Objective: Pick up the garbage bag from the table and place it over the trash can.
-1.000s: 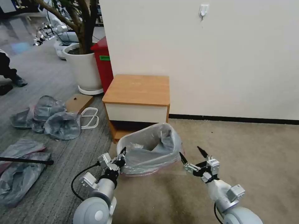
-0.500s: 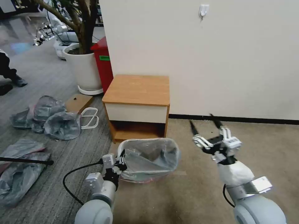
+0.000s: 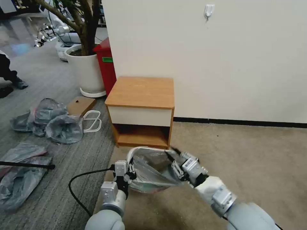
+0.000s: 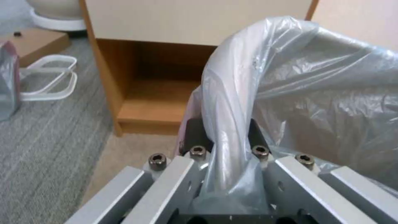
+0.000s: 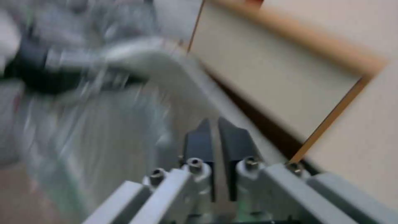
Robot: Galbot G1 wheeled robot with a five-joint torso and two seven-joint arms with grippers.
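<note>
- The thin, translucent grey-clear plastic garbage bag with a pink-red rim is already draped over the small cream-white plastic trash can, which stands on the beige carpet just in front of the low wooden table with a white drawer front.
- The left gripper sits at the bin's left rim, its 2 black fingers pinching the film-covered rolled edge between them.
- The right gripper reaches into the bin's mouth from the right side; its 2 dark fingers look pressed nearly together, though motion blur leaves me unsure whether any film is caught between them.
- I judge the bag to be almost weightless, soft and slippery: it crumples and billows freely, and would likely tear if pulled hard against a corner.
- The doubled film along the rim seems the best place to grip; the loose wall would simply stretch and slip.
- The bin itself looks stiff, smooth and light, so it may shift under a sideways tug.
</note>
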